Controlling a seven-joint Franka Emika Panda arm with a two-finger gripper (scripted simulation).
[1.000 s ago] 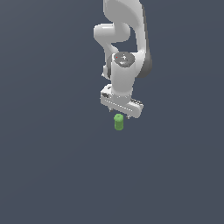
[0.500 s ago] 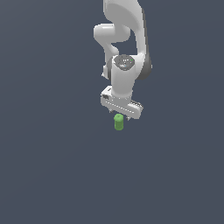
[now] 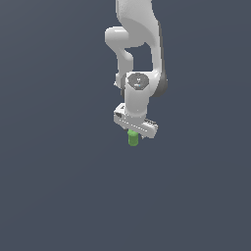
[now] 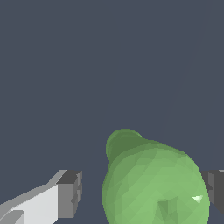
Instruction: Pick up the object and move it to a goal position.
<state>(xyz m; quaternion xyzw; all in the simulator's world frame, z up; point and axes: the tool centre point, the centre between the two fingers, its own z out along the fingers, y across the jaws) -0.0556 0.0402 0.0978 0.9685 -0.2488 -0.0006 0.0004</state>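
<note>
Exterior view, arm: I see the white arm reaching down from the top of frame, wrist pointed at the flat grey ground.
Exterior view, object: the green cylinder stands upright directly under the gripper, its upper end hidden by the gripper body; only the lower part shows.
Exterior view, limits: I cannot tell from here whether the cylinder rests on the ground or hangs clear of it, and no goal marker shows.
Wrist view, object: the green cylinder stands between the two fingertips, nearer the right one.
Wrist view, claw: one pad sits against the cylinder's side; the other stands apart with ground showing in the gap, so the jaws are spread and nothing is clamped.
Wrist view, extra: this gap is what the exterior view hides.
Step in hand: I judge this as the grasp stage, straddling the cylinder, not yet holding.
Next move: I would close the jaws squarely before lifting; the one-sided contact could nudge the cylinder over.
</note>
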